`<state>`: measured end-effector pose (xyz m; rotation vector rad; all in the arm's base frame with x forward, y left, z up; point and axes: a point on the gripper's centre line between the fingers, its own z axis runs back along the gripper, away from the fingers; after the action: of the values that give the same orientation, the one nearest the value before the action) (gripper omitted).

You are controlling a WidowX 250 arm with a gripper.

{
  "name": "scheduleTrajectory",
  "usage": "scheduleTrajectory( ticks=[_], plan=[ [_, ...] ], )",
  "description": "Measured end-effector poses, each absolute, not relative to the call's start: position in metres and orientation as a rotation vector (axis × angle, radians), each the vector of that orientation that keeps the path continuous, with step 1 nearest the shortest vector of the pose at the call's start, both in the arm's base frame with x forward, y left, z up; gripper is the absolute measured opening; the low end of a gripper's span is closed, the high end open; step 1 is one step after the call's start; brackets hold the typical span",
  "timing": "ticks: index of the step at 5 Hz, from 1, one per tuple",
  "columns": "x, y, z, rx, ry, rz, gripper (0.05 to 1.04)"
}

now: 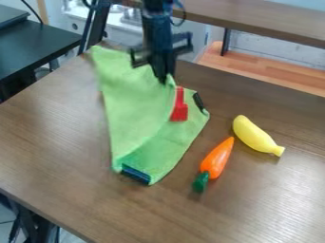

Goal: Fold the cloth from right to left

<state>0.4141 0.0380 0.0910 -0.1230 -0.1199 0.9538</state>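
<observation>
Brown wood-grain table (76, 142), set at a slant; behind it a shelf-like board (266, 21) and, at upper left, a dark table (32, 40). Your cloth (130, 104), green, lies on the left and middle part of the brown table, its far end near the back edge. A raised flap runs from the gripper (164, 79) down toward the near end.

Gripper state: fingers together, apparently pinching the cloth at the flap's upper right edge. You likely have it there because lifting that edge lets the left side travel over the right while the remainder bears on the table.

Beside the flap, a red toy utensil (180, 108) lies on the cloth; a small black piece (198, 101) sits at the right corner and a dark strip (135, 174) at the near corner. Purpose of these not determinable; they may add a little weight. The orange carrot (216, 157) and yellow banana (255, 135) lie to the right, apart from the cloth, outside the likely fold path.

Estimate: fold part done. Next, you would carry the pinched edge farther right, low, then release. Risk: dragging the whole cloth, or catching the red utensil underneath.
</observation>
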Motion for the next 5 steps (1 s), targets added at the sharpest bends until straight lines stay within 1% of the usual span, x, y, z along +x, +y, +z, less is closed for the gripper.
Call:
scheduleTrajectory(
  ticks=[1,2,3,4,5],
  plan=[
    [0.43,0.03,0.079,-0.103,-0.115,0.959,0.096],
    [0.44,0.015,0.06,-0.068,-0.097,0.953,0.263],
    [0.448,0.002,0.051,-0.048,-0.105,0.96,0.541],
    [0.454,-0.01,0.052,-0.053,-0.105,0.964,0.848],
    [0.463,-0.015,0.062,-0.077,-0.13,0.966,1.005]
  ],
)
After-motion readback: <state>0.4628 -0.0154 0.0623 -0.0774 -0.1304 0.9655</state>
